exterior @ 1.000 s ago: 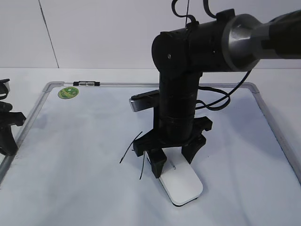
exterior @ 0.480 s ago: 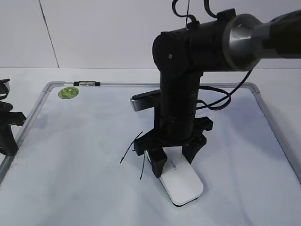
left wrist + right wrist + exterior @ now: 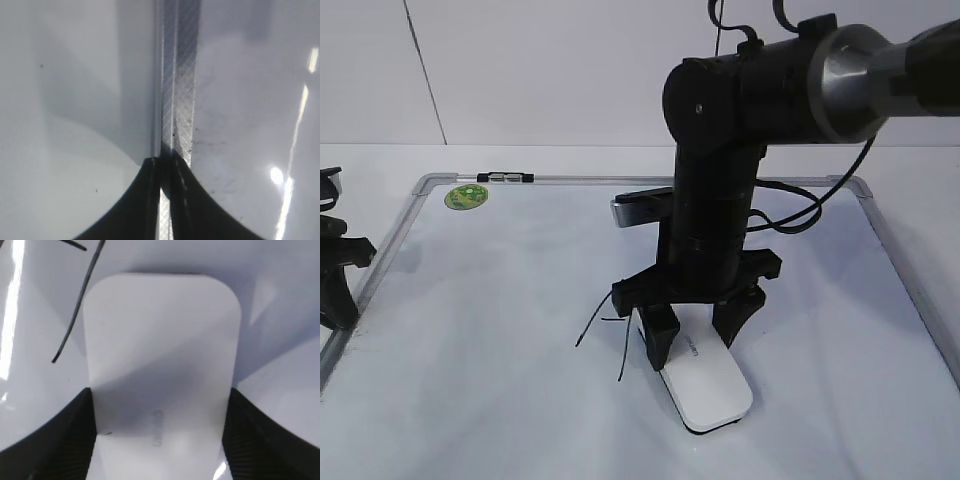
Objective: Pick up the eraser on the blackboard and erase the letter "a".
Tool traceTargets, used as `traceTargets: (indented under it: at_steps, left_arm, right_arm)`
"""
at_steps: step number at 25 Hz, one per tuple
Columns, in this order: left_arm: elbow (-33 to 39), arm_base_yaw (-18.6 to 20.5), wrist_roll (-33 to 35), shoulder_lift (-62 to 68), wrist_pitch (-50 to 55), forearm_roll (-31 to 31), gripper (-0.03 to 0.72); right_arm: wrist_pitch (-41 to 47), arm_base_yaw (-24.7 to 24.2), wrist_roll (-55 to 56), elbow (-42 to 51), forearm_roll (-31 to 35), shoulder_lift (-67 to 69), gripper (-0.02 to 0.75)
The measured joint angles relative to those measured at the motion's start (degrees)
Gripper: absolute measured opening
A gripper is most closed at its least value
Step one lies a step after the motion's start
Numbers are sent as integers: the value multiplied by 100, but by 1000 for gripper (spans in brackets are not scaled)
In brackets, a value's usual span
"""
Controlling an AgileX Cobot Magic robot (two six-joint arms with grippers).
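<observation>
The eraser (image 3: 705, 385) is a white rounded block lying flat on the blackboard (image 3: 500, 300), near its front middle. My right gripper (image 3: 695, 340) points down over the eraser's far end, one finger against each long side. The right wrist view shows the eraser (image 3: 160, 350) filling the gap between both fingers (image 3: 160, 440). Long thin angular black marker strokes (image 3: 605, 325) lie just left of the eraser; they also show in the right wrist view (image 3: 75, 325). No small "a" shows. My left gripper (image 3: 335, 290) is shut and empty at the board's left edge.
The board's silver-grey frame (image 3: 180, 75) runs under my left gripper's fingertips (image 3: 165, 162). A round green sticker (image 3: 466, 197) and a small black-and-clear marker clip (image 3: 505, 178) sit at the board's far left corner. A black cable hangs behind the right arm.
The right arm has shifted slightly to the right over the eraser. The eraser has stayed in place on the board. The left gripper has not moved.
</observation>
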Motion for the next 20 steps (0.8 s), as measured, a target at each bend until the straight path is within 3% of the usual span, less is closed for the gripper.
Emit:
traceTargets:
  at_steps: [20]
  left_arm:
    - [-11,0,0,0,0,0,34]
  right_arm:
    - [-3,-86,287,-503,-904,-549,525]
